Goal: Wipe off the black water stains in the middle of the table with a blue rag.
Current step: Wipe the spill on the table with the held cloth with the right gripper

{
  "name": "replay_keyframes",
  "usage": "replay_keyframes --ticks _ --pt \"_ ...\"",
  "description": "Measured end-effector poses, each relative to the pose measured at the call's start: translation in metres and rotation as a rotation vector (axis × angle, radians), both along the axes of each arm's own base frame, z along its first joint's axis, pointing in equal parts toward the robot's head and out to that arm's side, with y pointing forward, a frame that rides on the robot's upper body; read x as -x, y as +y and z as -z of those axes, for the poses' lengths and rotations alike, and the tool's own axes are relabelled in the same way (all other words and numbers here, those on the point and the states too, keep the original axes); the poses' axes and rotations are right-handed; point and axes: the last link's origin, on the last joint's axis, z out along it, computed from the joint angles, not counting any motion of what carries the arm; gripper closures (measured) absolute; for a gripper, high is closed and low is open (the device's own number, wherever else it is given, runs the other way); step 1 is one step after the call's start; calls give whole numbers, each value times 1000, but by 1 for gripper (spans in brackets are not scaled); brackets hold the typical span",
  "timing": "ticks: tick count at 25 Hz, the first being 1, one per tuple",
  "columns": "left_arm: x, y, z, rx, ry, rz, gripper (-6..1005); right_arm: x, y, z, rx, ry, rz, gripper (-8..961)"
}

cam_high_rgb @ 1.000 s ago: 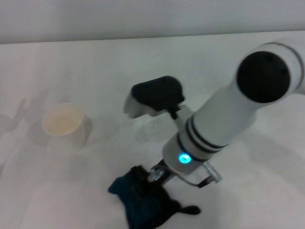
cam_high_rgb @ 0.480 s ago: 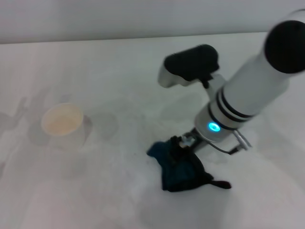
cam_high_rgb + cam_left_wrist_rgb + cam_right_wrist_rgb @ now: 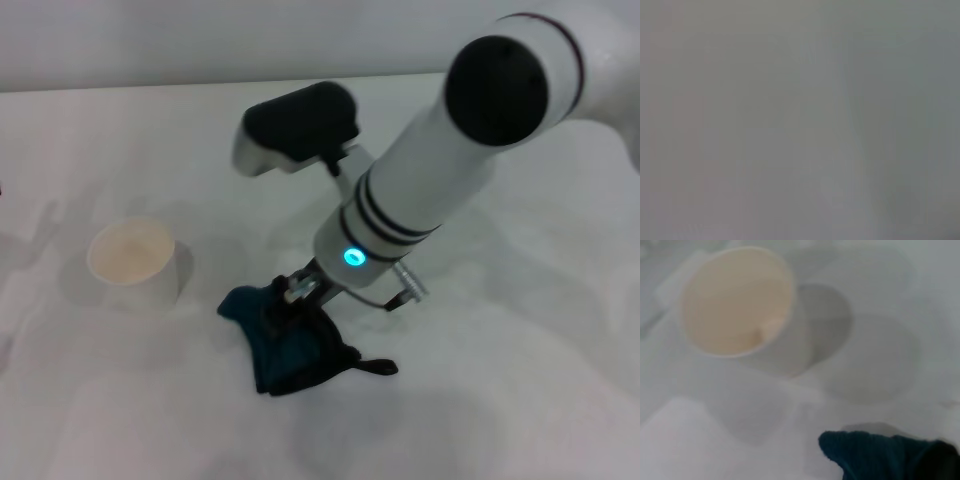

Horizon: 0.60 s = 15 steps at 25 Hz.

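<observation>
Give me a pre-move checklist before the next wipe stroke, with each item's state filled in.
1. Blue rag under the right claw, pressed on the table: ok.
2. Claw's grip on the rag: ok, the fingertips are closed on the cloth.
3. Black water stains visible: not ok, none seen; possibly wiped away or under the rag.
4. Paper cup clear of the rag: ok, standing upright and apart on the robot's left.
5. Left arm out of the way: cannot tell, not seen in any view.

Dark teal-blue rag, crumpled, black trim and loop, flat on white table, middle toward near edge, gripped from above, black water stains not visible
</observation>
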Motion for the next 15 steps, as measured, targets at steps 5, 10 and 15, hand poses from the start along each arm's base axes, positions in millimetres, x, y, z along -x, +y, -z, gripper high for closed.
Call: replay_keyframes --ticks 5,10,15 --pt "-1 1 1 2 1 1 122 11 -14 14 64 24 -9 866" --pt "-2 3 2 9 3 2 122 16 -30 23 119 45 1 866" --pt "0 2 0 9 6 0 123 9 -30 18 120 23 23 866"
